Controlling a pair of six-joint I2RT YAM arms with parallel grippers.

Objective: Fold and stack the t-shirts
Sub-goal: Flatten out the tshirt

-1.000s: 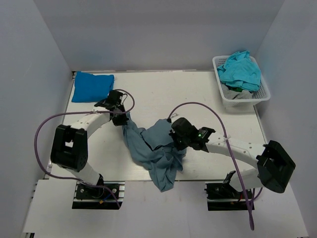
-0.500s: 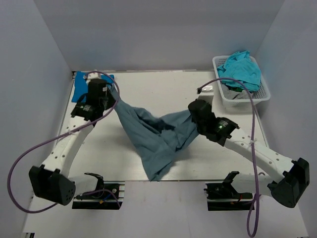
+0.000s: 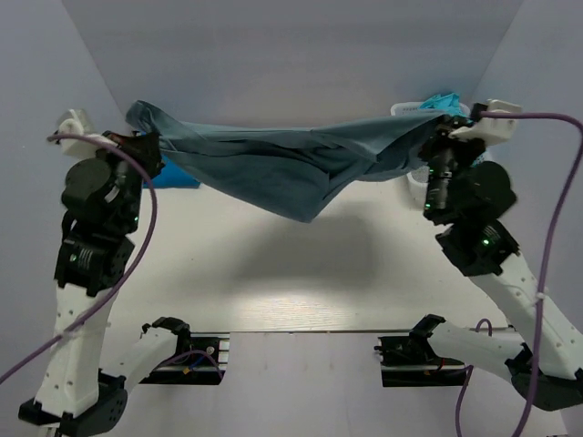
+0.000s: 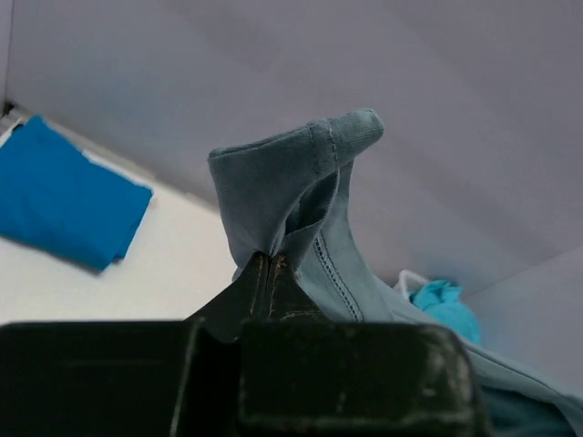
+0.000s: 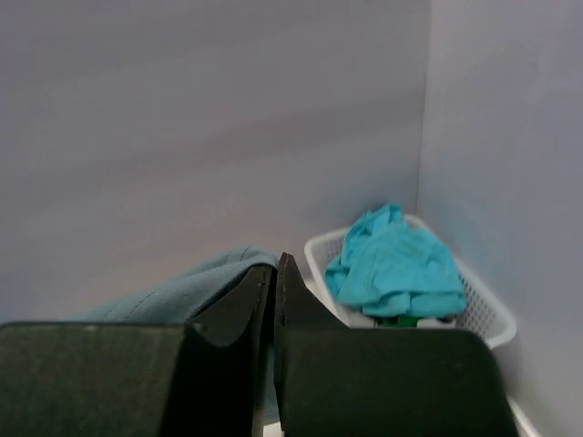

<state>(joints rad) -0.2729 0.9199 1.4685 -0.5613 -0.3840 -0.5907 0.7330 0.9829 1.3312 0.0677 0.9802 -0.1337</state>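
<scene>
The large dusty grey-blue t-shirt (image 3: pixel 282 164) hangs stretched in the air between both arms, high above the table. My left gripper (image 3: pixel 137 138) is shut on its left corner (image 4: pixel 291 196). My right gripper (image 3: pixel 435 127) is shut on its right edge (image 5: pixel 182 289). The shirt sags in the middle to a point. A bright blue folded t-shirt (image 4: pixel 59 196) lies at the back left of the table, mostly hidden behind the held shirt in the top view (image 3: pixel 178 180). Turquoise t-shirts (image 5: pixel 392 264) sit in the basket.
The white mesh basket (image 5: pixel 483 314) stands at the back right corner, partly hidden by my right arm in the top view. Grey walls close in the table (image 3: pixel 301 264) at the back and sides.
Both arms rose and spread apart, lifting the grey-blue shirt off the table and pulling it taut in the air. Both grippers stayed shut on it.
</scene>
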